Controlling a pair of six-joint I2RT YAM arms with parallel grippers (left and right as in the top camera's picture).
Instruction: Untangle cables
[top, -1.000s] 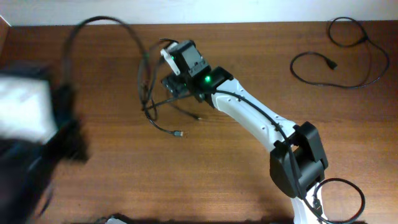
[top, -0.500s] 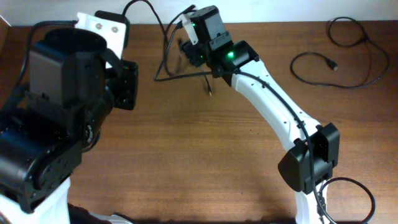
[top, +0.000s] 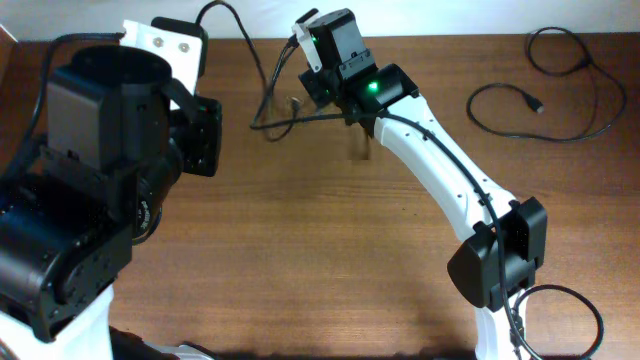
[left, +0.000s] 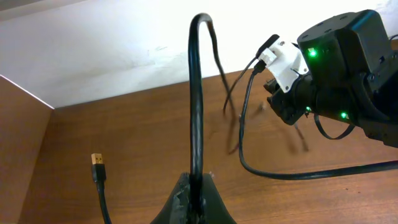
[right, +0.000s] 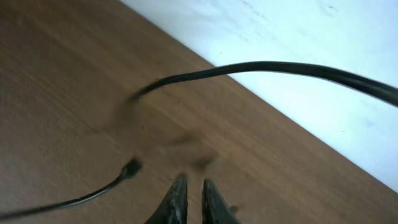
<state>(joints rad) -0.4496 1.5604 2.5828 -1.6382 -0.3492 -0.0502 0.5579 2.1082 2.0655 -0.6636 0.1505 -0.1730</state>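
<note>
Left claw tight around a cable; right claw closed.

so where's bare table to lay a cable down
Widest bare wood: the middle of the table, between the left arm and the right arm, below the tangled cables. Also right of that arm, below the loose cable. Crowded: the far edge, around the tangle.
</note>
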